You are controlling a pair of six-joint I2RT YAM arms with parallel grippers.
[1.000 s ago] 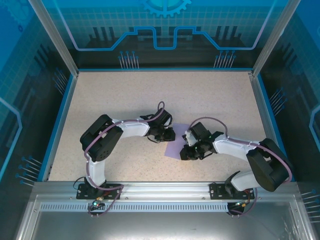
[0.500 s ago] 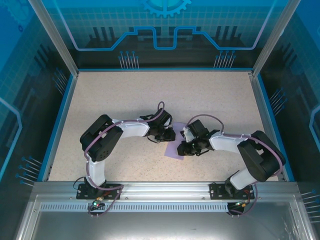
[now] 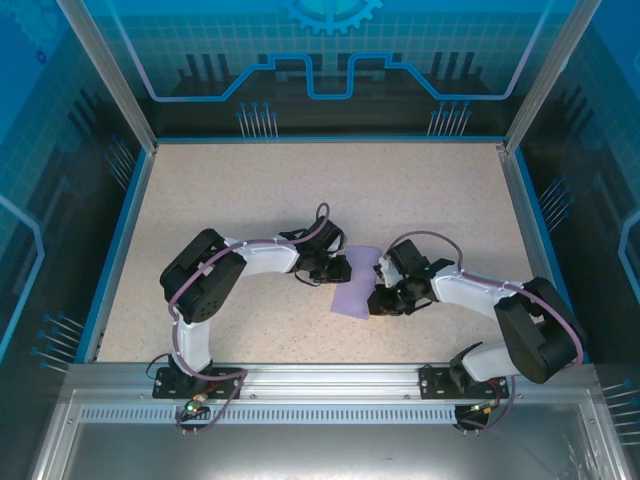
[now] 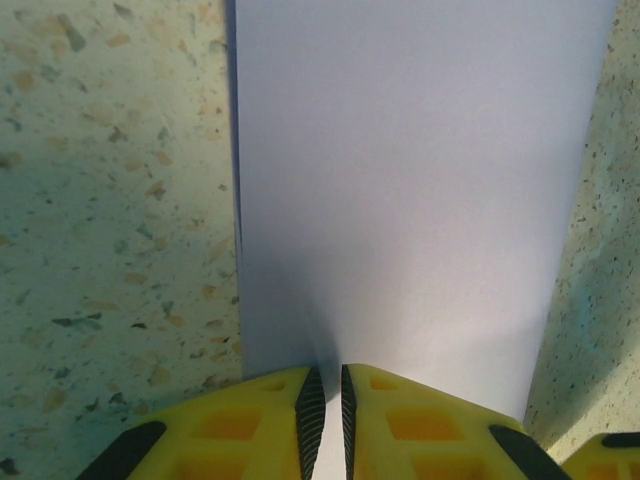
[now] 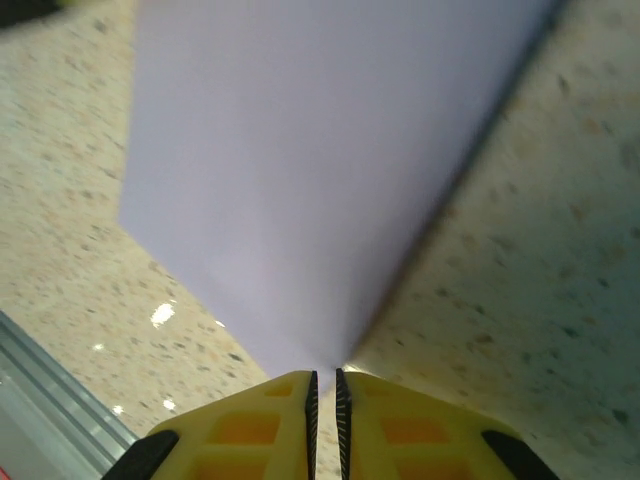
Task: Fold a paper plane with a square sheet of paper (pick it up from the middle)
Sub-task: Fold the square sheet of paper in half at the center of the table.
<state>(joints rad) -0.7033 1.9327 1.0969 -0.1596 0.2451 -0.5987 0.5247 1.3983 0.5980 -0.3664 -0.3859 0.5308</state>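
The square sheet of paper (image 3: 352,290) is plain lavender and lies at the middle of the table between both arms. My left gripper (image 3: 338,272) is at its left edge. In the left wrist view the paper (image 4: 410,180) runs down into the narrow slit of that gripper (image 4: 326,372), which is shut on it. My right gripper (image 3: 377,300) is at the sheet's right side. In the right wrist view the paper (image 5: 310,170) narrows to a point at that gripper's shut tips, flat on the table there.
The speckled beige table (image 3: 250,190) is walled by blue rails and metal posts. An aluminium ledge (image 3: 330,375) with both arm bases runs along the near edge.
The right gripper swung left over the paper and has come back to the right while the sheet stayed in place. More paper now shows between the grippers. The left arm has not moved.
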